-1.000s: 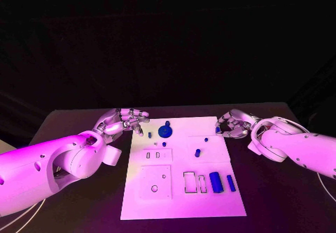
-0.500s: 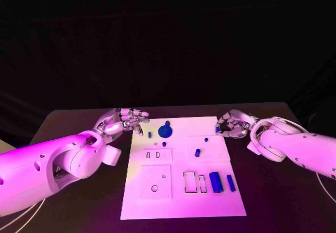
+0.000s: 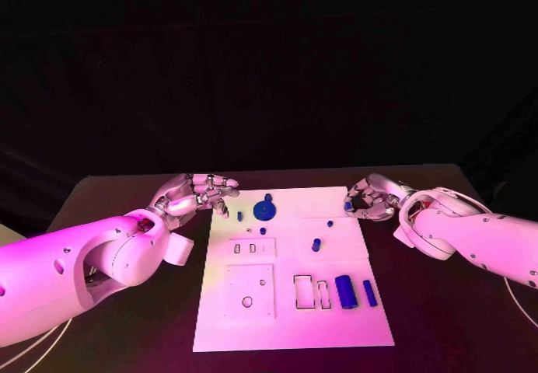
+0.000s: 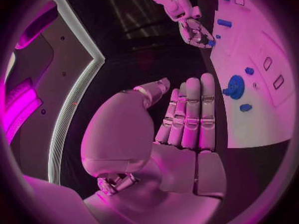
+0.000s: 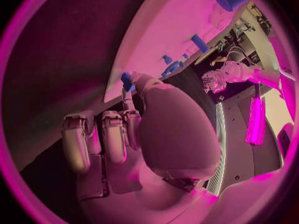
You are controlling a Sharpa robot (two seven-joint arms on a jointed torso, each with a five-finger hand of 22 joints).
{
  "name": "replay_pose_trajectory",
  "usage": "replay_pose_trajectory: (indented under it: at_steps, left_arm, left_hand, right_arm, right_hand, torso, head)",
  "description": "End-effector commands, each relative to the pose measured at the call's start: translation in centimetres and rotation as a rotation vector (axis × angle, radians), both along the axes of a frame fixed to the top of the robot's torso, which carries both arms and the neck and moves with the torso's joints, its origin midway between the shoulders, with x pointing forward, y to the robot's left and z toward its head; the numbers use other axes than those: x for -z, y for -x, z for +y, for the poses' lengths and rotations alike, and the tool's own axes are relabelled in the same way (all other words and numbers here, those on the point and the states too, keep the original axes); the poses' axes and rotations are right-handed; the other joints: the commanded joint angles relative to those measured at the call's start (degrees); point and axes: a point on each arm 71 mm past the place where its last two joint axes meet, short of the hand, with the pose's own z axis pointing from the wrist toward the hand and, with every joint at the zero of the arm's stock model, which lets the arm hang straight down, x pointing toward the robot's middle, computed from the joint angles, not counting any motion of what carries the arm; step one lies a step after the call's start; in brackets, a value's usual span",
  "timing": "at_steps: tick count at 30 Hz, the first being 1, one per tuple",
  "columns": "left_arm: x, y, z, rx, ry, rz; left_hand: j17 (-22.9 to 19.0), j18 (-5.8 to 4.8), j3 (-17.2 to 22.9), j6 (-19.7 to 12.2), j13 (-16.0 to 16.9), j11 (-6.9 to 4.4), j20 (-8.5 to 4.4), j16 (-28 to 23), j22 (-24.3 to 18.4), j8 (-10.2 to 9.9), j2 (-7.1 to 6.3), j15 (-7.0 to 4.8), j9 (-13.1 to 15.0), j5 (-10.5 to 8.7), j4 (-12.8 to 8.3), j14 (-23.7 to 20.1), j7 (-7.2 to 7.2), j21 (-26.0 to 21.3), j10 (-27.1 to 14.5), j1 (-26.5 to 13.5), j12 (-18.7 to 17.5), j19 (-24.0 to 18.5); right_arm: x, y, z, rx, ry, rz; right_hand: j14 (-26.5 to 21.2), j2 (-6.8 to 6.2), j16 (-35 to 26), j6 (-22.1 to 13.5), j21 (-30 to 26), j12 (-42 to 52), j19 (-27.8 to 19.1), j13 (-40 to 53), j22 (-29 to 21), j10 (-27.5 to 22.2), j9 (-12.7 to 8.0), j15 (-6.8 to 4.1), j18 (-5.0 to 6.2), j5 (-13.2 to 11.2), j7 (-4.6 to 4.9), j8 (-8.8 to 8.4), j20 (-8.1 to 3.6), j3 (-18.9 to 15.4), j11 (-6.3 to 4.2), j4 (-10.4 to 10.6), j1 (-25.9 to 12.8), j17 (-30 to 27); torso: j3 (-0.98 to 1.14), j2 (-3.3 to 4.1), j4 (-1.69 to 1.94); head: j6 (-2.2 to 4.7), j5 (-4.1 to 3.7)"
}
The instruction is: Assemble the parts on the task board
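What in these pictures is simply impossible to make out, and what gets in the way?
- Small blue part at the right hand: its shape is hidden by the fingertips in the right wrist view and too small in the head view.
- Small parts on the task board: too small in the head view to tell their shapes.
- Left hand: in the head view its curled fingers hide the palm.

Task board [image 3: 291, 311] sits mid-table [image 3: 124, 190]. Left hand [image 3: 197, 193] just off its far-left corner, right hand [image 3: 373, 198] at far-right corner, apparently pinching a small part [image 5: 126, 79]. Gear part [image 3: 264, 208] on board's far end; two cylinders [image 3: 355, 292] side by side near right, slots [image 3: 312, 292] to their left.
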Motion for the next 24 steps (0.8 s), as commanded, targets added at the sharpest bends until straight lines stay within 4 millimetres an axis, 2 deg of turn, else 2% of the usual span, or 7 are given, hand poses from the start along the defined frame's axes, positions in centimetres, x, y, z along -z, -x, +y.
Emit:
replay_pose_trajectory:
  at_steps: [1, 9, 13, 18, 21, 24]
  left_arm:
    - [-0.1, 0.0, -0.2, 0.020, 0.006, -0.006]
    - [-0.1, 0.0, -0.2, 0.018, 0.004, -0.006]
    - [-0.1, -0.1, -0.2, 0.017, 0.004, -0.005]
    - [0.0, -0.1, -0.1, 0.015, 0.002, -0.004]
    - [0.0, -0.2, -0.1, 0.012, 0.000, -0.004]
    - [0.1, -0.3, -0.1, 0.010, -0.003, -0.002]
  left_hand:
    - [-0.06, 0.79, 0.04, -0.46, 0.06, -0.12, 0.03, 0.27, 0.06, 0.12, 0.48, -0.09, 0.06, 0.14, -0.22, -0.40, -0.07, 0.07, -0.37, -0.07, 0.18, -0.22]
    - [-0.06, 0.79, 0.04, -0.46, 0.06, -0.12, 0.03, 0.27, 0.06, 0.12, 0.48, -0.09, 0.06, 0.14, -0.22, -0.40, -0.07, 0.07, -0.37, -0.07, 0.18, -0.22]
    - [-0.06, 0.79, 0.04, -0.46, 0.06, -0.12, 0.03, 0.27, 0.06, 0.12, 0.48, -0.09, 0.06, 0.14, -0.22, -0.40, -0.07, 0.07, -0.37, -0.07, 0.18, -0.22]
    - [-0.06, 0.79, 0.04, -0.46, 0.06, -0.12, 0.03, 0.27, 0.06, 0.12, 0.48, -0.09, 0.06, 0.14, -0.22, -0.40, -0.07, 0.07, -0.37, -0.07, 0.18, -0.22]
    - [-0.06, 0.79, 0.04, -0.46, 0.06, -0.12, 0.03, 0.27, 0.06, 0.12, 0.48, -0.09, 0.06, 0.14, -0.22, -0.40, -0.07, 0.07, -0.37, -0.07, 0.18, -0.22]
    - [-0.15, 0.80, 0.09, -0.45, 0.13, -0.14, 0.05, 0.31, 0.24, 0.14, 0.59, -0.09, 0.16, 0.14, -0.32, -0.43, -0.08, 0.35, -0.36, -0.15, 0.27, -0.46]
  right_arm:
    - [-0.5, 0.1, 0.3, 0.025, -0.001, -0.049]
    - [-2.5, 0.6, 1.8, 0.042, -0.028, -0.076]
    - [-3.3, 1.3, 3.2, 0.041, -0.050, -0.075]
    - [-3.9, 2.4, 6.4, 0.015, -0.084, -0.058]
    - [-4.0, 3.2, 8.7, -0.009, -0.090, -0.045]
    - [-4.1, 4.2, 11.3, -0.041, -0.080, -0.041]
  right_hand:
    - [5.87, 0.53, 0.19, 0.51, 0.25, 0.25, 6.10, 10.46, 15.06, 1.68, 0.13, -0.46, -0.39, 0.34, -0.05, 0.21, -0.39, 0.34, -0.31, 0.01, 0.01, 15.09]
    - [5.87, 0.77, 0.19, 0.48, 0.25, 0.17, 6.10, 10.40, 15.06, 1.63, 0.19, -0.41, -0.39, 0.54, 0.06, 0.34, -0.40, 0.61, -0.26, 0.03, -0.16, 15.09]
    - [5.87, 0.80, 0.19, 0.46, 0.25, 0.14, 6.10, 10.37, 15.06, 1.61, 0.21, -0.39, -0.39, 0.57, 0.11, 0.38, -0.39, 0.65, -0.23, 0.07, -0.30, 15.09]
    - [5.87, 0.89, 0.19, 0.45, 0.25, 0.10, 6.10, 10.35, 15.06, 1.59, 0.24, -0.36, -0.39, 0.61, 0.15, 0.44, -0.39, 0.72, -0.19, 0.11, -0.43, 15.09]
    - [5.87, 0.98, 0.19, 0.37, 0.25, 0.00, 6.10, 10.27, 15.06, 1.51, 0.25, -0.34, -0.39, 0.73, 0.17, 0.47, -0.38, 0.89, -0.17, 0.01, -0.40, 15.09]
    - [5.87, 1.03, 0.19, -0.05, 0.25, -0.24, 6.10, 10.09, 15.06, 1.34, 0.29, -0.25, -0.39, 0.74, 0.35, 0.53, -0.32, 1.28, -0.03, -0.26, -0.57, 15.09]
  torso:
    - [-0.04, -0.07, -0.04]
    - [-0.11, -0.16, -0.07]
    - [-0.23, -0.31, -0.06]
    - [-0.25, -0.48, -0.02]
    - [-0.20, -0.47, -0.03]
    - [-0.26, -0.40, 0.05]
  head:
    - [0.07, -0.02]
    - [0.46, -0.18]
    - [0.46, -0.12]
    - [0.28, 0.29]
    - [0.20, 0.57]
    - [0.26, 0.68]
